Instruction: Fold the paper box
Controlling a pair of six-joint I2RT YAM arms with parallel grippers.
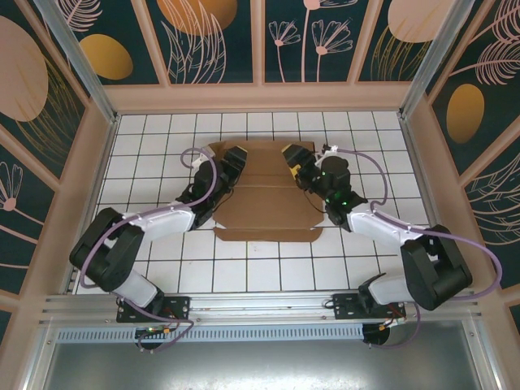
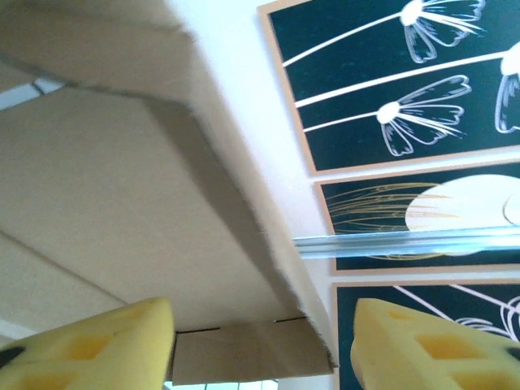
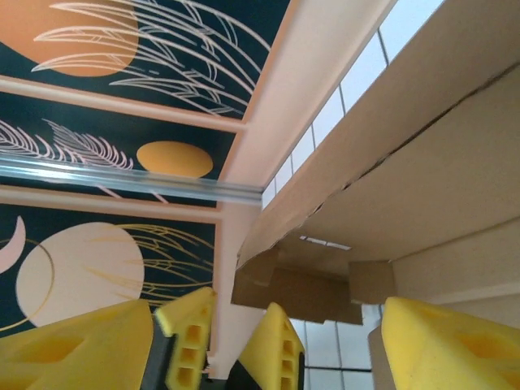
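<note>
A white tiled floor with thin dark lines (image 1: pixel 162 268) lies in the middle. A pale wooden frame (image 1: pixel 260 97) runs around it. Above the frame stand dark blue-green wall panels with pale drawn flowers and leaves (image 1: pixel 301 36). Some panels have big orange round shapes (image 1: pixel 106 57). Shiny metal posts (image 1: pixel 77 53) stand in the two far corners. A long silver metal rail (image 1: pixel 260 305) runs along the near edge, with a flat grey metal sheet (image 1: pixel 260 366) in front of it.
</note>
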